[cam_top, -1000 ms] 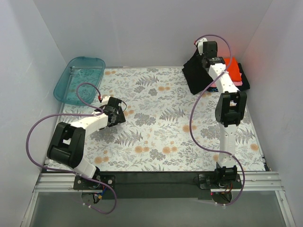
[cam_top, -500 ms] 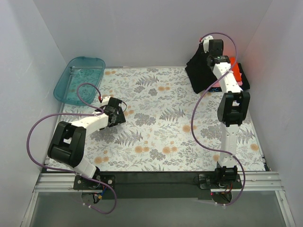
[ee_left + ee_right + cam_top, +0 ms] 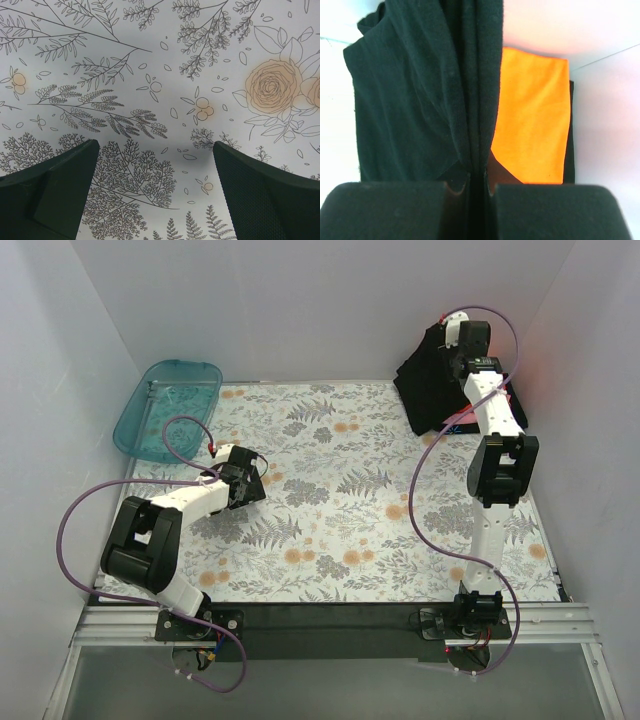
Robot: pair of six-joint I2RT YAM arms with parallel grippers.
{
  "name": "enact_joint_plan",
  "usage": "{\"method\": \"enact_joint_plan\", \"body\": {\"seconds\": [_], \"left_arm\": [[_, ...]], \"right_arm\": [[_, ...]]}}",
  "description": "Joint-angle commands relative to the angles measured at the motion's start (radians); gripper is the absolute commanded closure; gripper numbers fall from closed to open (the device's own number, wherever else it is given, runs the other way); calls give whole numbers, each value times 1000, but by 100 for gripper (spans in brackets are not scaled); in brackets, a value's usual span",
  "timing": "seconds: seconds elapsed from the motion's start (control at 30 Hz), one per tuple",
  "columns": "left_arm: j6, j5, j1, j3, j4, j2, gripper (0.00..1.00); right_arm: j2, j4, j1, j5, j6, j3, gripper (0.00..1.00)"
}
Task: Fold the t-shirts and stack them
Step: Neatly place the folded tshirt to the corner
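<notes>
My right gripper point(image 3: 462, 340) is shut on the large plain black t-shirt point(image 3: 428, 390) and holds it lifted at the back right corner, the cloth hanging down over the stack. In the right wrist view the black cloth point(image 3: 420, 100) is pinched between the pads point(image 3: 390, 210), and the folded orange t-shirt point(image 3: 535, 120) lies below it. A small light-blue mark point(image 3: 455, 427) shows under the hanging shirt in the top view. The pink shirt is mostly hidden. My left gripper point(image 3: 258, 483) is open and empty, low over the flowered mat point(image 3: 160, 90) at the left.
A teal see-through plastic tub point(image 3: 170, 405) stands at the back left corner. White walls close in the table on the left, back and right. The flowered mat point(image 3: 340, 510) covers the table.
My right gripper has moved right and further back with the black t-shirt, which now mostly covers the orange and pink stack in the top view. The left arm has not moved.
</notes>
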Motion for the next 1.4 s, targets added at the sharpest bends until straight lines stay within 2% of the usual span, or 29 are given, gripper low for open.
{"method": "enact_joint_plan", "body": {"seconds": [0.0, 0.43, 0.9, 1.3, 1.37], "left_arm": [[-3, -17, -1, -11, 17, -1, 2], [8, -39, -29, -13, 17, -1, 2], [10, -34, -33, -11, 20, 23, 2], [13, -31, -33, -13, 23, 32, 2], [13, -33, -35, -11, 25, 34, 2]], "right_arm": [[-113, 137, -7, -16, 28, 37, 99], [-128, 256, -84, -31, 92, -55, 99], [33, 401, -111, 85, -72, -57, 99], [100, 538, -142, 202, -105, -132, 99], [108, 562, -143, 216, -122, -144, 89]]}}
